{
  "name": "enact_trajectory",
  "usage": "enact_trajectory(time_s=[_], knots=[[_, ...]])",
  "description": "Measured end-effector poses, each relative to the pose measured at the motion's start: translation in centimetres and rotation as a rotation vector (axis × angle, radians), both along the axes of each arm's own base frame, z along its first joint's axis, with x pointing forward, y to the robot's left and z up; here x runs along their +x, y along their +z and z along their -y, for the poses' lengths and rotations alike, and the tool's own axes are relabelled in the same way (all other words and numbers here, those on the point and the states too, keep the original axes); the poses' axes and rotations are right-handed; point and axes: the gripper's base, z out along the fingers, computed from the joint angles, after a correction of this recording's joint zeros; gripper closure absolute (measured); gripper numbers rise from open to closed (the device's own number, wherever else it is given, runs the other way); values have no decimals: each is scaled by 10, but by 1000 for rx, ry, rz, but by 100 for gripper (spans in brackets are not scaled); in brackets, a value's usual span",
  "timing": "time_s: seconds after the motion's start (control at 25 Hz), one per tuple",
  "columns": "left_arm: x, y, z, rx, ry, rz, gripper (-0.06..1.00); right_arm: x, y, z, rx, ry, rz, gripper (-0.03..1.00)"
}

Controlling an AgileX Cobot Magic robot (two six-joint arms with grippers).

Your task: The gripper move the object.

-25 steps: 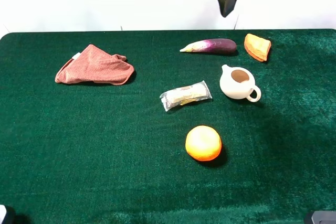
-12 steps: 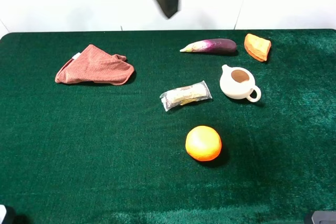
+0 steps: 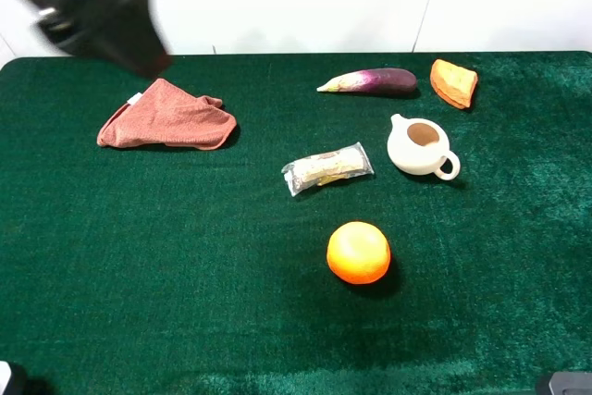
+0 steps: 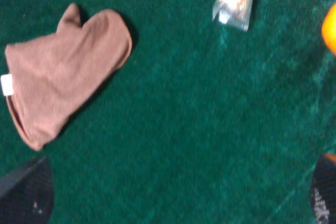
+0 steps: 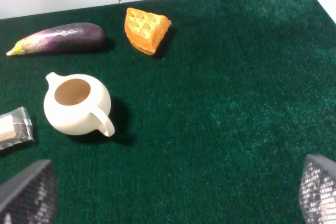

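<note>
The object, a small cream-white pitcher (image 3: 421, 146) with a loop handle and a brown inside, stands upright on the green table right of centre. It also shows in the right wrist view as the pitcher (image 5: 76, 104), well ahead of my right gripper (image 5: 173, 192), which is open and empty. My left gripper (image 3: 120, 25) is a dark blur over the table's back left corner, above the pink cloth (image 3: 166, 116) and far from the pitcher. In the left wrist view the left gripper (image 4: 173, 195) is wide open with nothing between its fingers.
An orange (image 3: 358, 252) lies in front of the pitcher, and a clear snack packet (image 3: 326, 168) lies to its left. An eggplant (image 3: 370, 80) and an orange waffle piece (image 3: 453, 83) sit by the back edge. A white wall stands behind the table.
The left arm has swept leftward along the back edge, from above the eggplant to above the pink cloth. No object on the table has moved.
</note>
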Motion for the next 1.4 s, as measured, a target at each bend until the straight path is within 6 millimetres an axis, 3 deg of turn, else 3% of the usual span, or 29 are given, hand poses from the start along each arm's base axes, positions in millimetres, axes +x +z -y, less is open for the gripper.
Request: enact_trajectory(time_s=[0.36,0.64,1.04,1.4], knots=[[-51,7,-57,-112,41,68,-5,0,0,0,0,0,0,28],[-88,2,-99,-197,48,138,-5,0,0,0,0,0,0,28],[-114,-36,-145,-224,319,184,-5,0,0,0,0,0,0,28],[-135,-64,-165,-235,606,226,-5,0,0,0,0,0,0,28]])
